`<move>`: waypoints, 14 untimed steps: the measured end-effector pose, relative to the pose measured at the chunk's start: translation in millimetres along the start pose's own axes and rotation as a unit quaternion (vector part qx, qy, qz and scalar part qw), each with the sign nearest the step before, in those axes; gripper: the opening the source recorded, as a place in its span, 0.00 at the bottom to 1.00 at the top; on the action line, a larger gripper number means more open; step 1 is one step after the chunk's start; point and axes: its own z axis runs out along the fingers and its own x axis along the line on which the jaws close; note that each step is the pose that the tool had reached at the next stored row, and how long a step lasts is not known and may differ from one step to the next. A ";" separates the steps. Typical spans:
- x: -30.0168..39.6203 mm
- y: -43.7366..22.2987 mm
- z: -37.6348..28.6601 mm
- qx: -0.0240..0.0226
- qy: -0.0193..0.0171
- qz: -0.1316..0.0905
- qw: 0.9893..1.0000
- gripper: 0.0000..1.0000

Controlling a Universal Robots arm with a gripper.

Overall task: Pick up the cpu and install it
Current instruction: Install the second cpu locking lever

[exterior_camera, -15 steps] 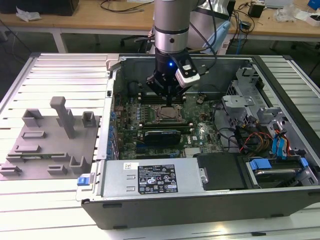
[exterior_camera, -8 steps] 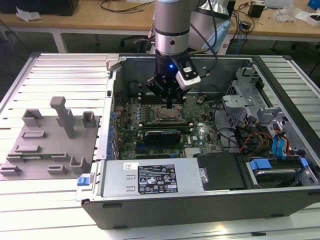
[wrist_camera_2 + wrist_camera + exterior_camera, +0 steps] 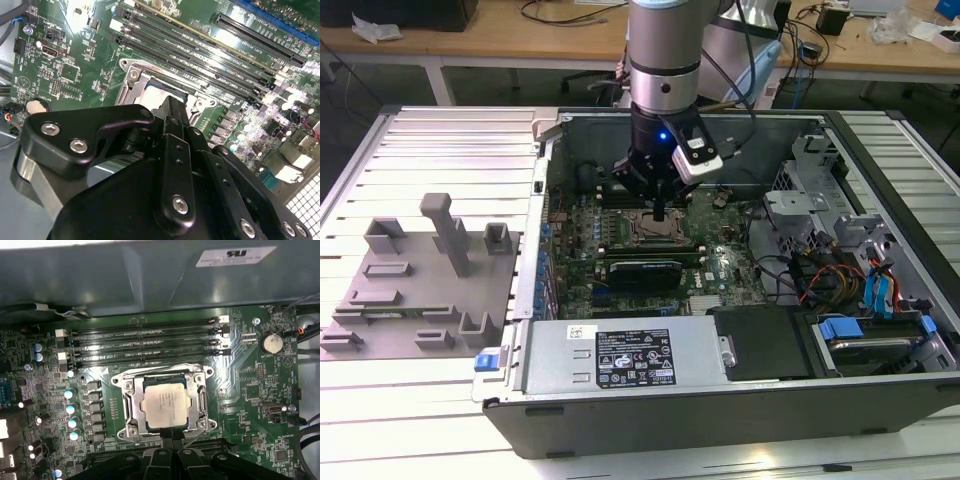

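The cpu lies flat inside the socket frame, shiny top facing up, edges parallel to the frame. The end effector hangs closed at its near edge; whether it grips that edge is unclear.

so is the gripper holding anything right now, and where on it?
Cannot tell. The gripper sits at the edge of the cpu, which lies in the socket frame; whether it grips that edge is unclear.

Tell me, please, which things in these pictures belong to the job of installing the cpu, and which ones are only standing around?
Belonging to the job:
- cpu, lying inside the socket frame
- gripper, right at the cpu's edge
- motherboard

Only standing around:
- grey fixture blocks, on the exterior view's left
- power supply
- blue-tabbed drive bay
- coin battery
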 end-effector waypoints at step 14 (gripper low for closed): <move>-1.7 -19.8 2.3 0.000 0.000 -0.002 1.000 0.11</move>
